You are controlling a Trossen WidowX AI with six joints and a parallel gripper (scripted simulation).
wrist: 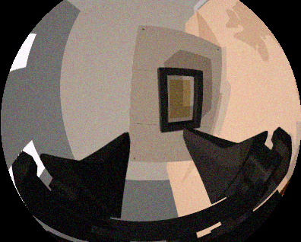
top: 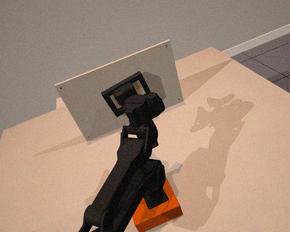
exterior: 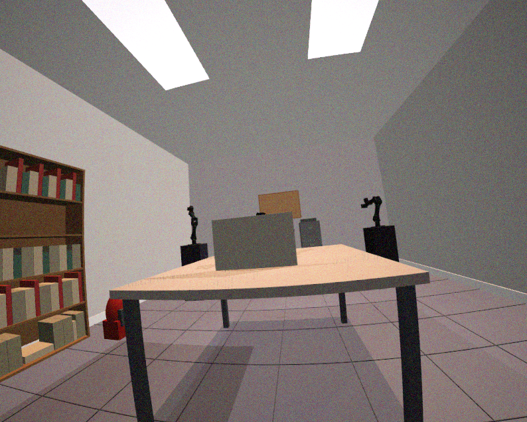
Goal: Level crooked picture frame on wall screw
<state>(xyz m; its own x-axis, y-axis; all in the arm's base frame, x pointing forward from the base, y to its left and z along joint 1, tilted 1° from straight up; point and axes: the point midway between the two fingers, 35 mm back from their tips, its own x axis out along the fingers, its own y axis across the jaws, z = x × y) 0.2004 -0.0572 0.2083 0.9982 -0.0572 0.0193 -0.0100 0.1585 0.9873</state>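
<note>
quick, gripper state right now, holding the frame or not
Gripper: open, holding nothing; the black-framed picture hangs ahead on the grey wall panel, untouched.

Light wooden table (exterior: 307, 272) on dark legs (exterior: 139, 364), standing on a grey tiled floor (exterior: 307, 377). Bookshelf (exterior: 81, 246) against left white wall, brown frame, rows of red, green and beige books plus beige boxes on the lower boards. Red object (exterior: 113, 318) on the floor beside the shelf, partly behind a table leg; kind unclear. Two bright ceiling light panels (exterior: 149, 39). At the far end: brown board (exterior: 279, 203) on the wall, grey cabinet (exterior: 310, 233) below it. White skirting (top: 264, 37) along the grey wall.
</note>
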